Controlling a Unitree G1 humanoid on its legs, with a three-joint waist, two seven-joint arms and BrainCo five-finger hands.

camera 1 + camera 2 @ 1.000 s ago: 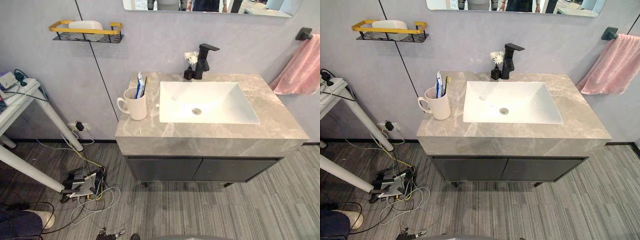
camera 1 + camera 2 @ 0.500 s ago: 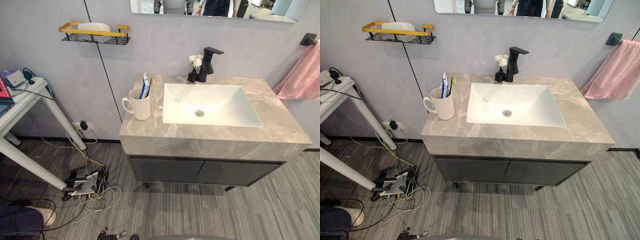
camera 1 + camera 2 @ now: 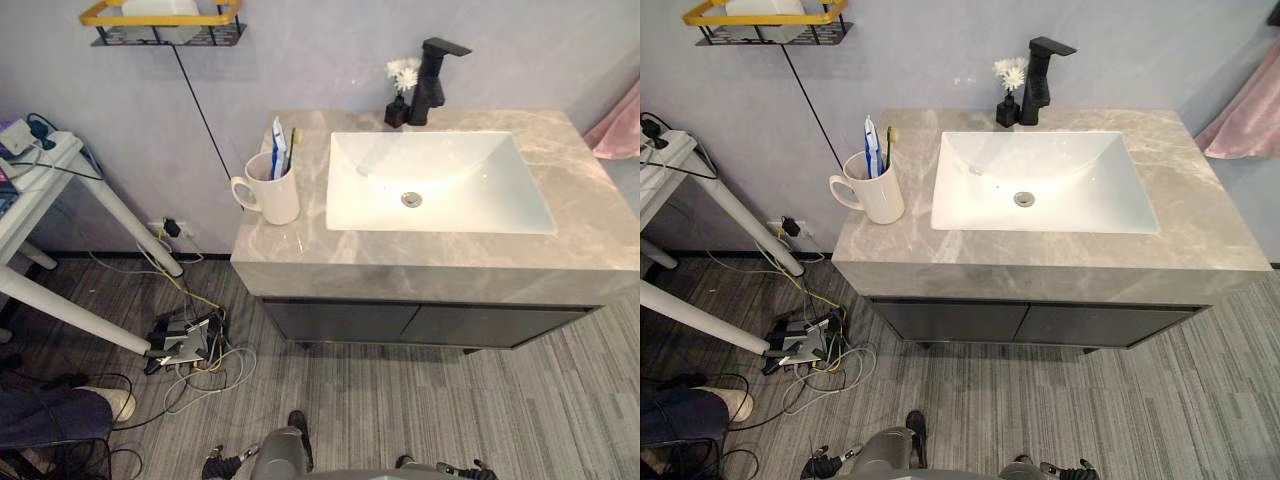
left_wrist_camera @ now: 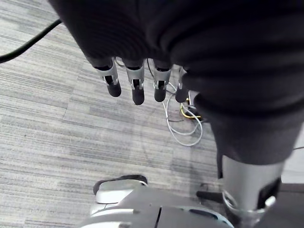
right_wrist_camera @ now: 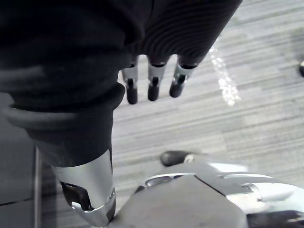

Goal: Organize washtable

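Observation:
A grey marble washtable holds a white sink. At its left end stands a white mug with a toothbrush and a toothpaste tube upright in it. A black tap and a small black vase of white flowers stand behind the basin. My left hand hangs over the floor, fingers straight and holding nothing. My right hand also hangs over the floor with relaxed, empty fingers.
A yellow-rimmed wire shelf is on the wall at upper left. A pink towel hangs at the right. A white table stands at the left, with a power strip and loose cables on the floor. A person's shoe shows at lower left.
The whole picture has shifted: the camera has tilted down and come closer, so the mirror has left the view and more floor shows. Nothing on the washtable has moved.

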